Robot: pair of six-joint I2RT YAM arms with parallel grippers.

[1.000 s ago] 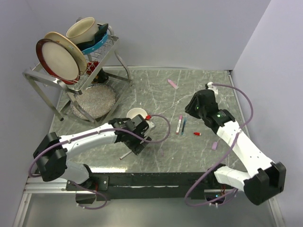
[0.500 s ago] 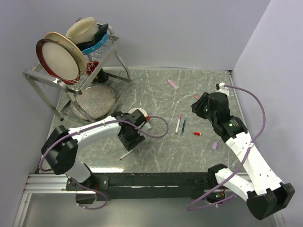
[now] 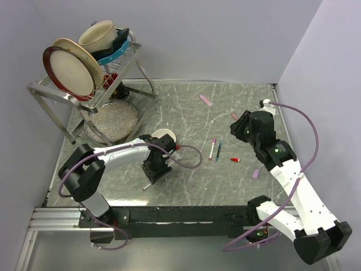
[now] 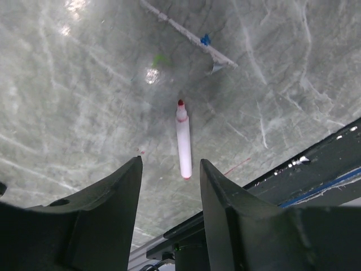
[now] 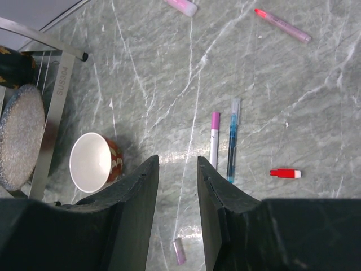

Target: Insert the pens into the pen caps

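Observation:
A white pen with a red tip (image 4: 183,141) lies on the table just beyond my open left gripper (image 4: 169,172); the top view shows that pen (image 3: 149,184) near the front edge, below the left gripper (image 3: 155,167). My right gripper (image 5: 176,169) is open and empty, high above the table; in the top view it (image 3: 239,127) is at the right. Below it lie a white pen with a pink cap (image 5: 214,138), a blue pen (image 5: 232,138), a red cap (image 5: 285,173) and a lilac cap (image 5: 179,251). A pink pen (image 5: 282,25) lies farther back.
A small white bowl (image 3: 163,136) stands right behind the left gripper. A dish rack (image 3: 90,73) with plates and a grainy round plate (image 3: 113,119) fill the back left. A pink piece (image 3: 205,100) lies at the back and a lilac cap (image 3: 255,174) at the right.
My left gripper has drawn back to the left, closer to the white pen by the front edge. My right gripper has shifted a little to the right. Both stay open.

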